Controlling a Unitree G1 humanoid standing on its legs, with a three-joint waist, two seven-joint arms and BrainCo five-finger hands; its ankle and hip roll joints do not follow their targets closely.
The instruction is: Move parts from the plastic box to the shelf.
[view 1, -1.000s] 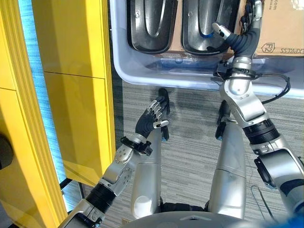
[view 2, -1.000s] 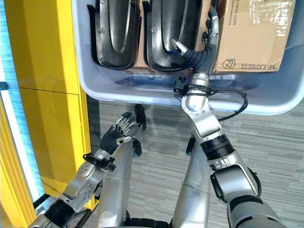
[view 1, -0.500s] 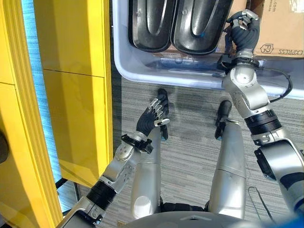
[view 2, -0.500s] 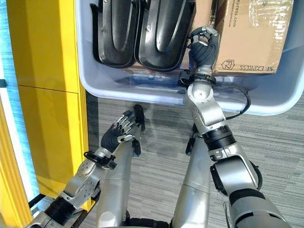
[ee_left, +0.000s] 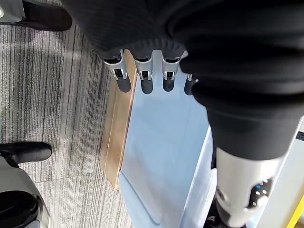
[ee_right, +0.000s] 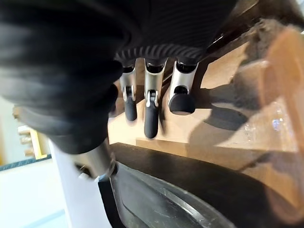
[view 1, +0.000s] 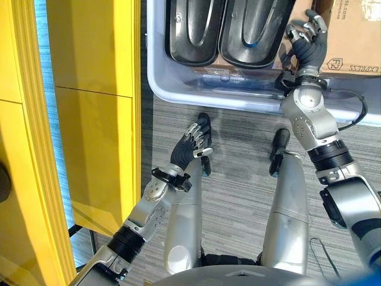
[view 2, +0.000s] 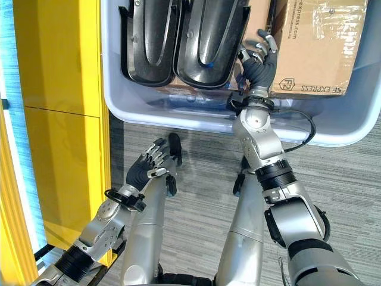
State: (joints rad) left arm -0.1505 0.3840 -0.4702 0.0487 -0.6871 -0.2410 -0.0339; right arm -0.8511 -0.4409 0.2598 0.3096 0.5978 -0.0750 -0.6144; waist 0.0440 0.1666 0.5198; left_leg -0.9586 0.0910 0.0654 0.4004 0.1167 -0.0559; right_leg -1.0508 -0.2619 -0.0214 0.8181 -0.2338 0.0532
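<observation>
You see the yellow shelf [view 1: 89,119] beside your left hand [view 1: 189,149], which hangs slack-fingered and empty. The plastic box [view 2: 333,128] surrounds your right hand [view 2: 259,68], fingers partly curled and holding nothing, touching the nearer of two black parts [view 2: 208,42], cardboard carton [view 2: 321,42] alongside.

Two silver-grey jointed arms with black ring collars. Left hand [view 1: 189,150] and right hand [view 2: 259,67]: dark ribbed covers over back and wrist, silver fingers [ee_right: 150,110] with dark rounded tips.
</observation>
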